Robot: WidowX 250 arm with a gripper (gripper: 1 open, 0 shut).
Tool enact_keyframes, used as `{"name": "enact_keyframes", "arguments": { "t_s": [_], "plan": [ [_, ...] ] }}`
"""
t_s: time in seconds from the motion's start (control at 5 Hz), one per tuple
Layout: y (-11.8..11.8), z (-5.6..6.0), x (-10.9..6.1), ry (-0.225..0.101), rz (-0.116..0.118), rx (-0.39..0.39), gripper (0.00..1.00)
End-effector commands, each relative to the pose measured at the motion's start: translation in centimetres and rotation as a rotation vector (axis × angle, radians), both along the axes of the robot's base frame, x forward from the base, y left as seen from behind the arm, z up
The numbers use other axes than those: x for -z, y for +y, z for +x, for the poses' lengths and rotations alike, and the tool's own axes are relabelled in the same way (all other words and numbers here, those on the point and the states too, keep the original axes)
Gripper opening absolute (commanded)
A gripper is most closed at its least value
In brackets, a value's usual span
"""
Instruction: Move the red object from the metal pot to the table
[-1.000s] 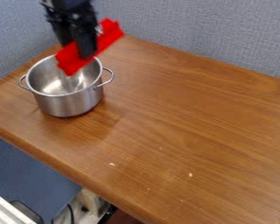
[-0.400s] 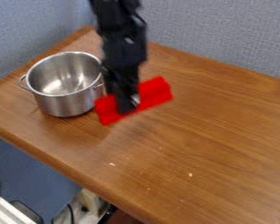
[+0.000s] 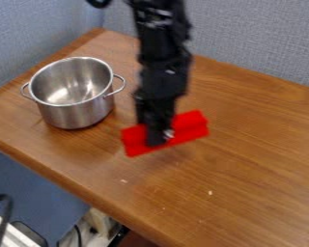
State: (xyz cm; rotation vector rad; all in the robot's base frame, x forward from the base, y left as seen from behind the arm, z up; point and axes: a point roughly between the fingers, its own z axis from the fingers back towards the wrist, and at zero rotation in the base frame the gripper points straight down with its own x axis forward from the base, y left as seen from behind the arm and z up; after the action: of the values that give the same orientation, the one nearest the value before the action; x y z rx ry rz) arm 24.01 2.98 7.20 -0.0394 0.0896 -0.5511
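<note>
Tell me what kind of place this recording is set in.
Probably a lab or office test bench, not a kitchen: a bare wooden table against a grey-blue fabric-looking wall, holding only a steel pot and a red block.

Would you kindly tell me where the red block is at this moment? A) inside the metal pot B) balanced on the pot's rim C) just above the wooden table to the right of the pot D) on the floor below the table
C: the red block is just above the table, right of the empty metal pot, held in the gripper.

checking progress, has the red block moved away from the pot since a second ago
Yes. The red block was over the metal pot; now it sits right of it, low over the table, in the hand.
</note>
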Motion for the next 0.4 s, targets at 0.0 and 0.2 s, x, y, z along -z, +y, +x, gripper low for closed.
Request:
{"name": "enact_keyframes", "arguments": {
  "t_s": [0.0,0.2],
  "plan": [
    [4.0,0.8,-1.7,-0.066,0.031,-0.19,0.0],
    [1.0,0.0,-1.5,-0.067,0.046,-0.022,0.0]
  ]
}}
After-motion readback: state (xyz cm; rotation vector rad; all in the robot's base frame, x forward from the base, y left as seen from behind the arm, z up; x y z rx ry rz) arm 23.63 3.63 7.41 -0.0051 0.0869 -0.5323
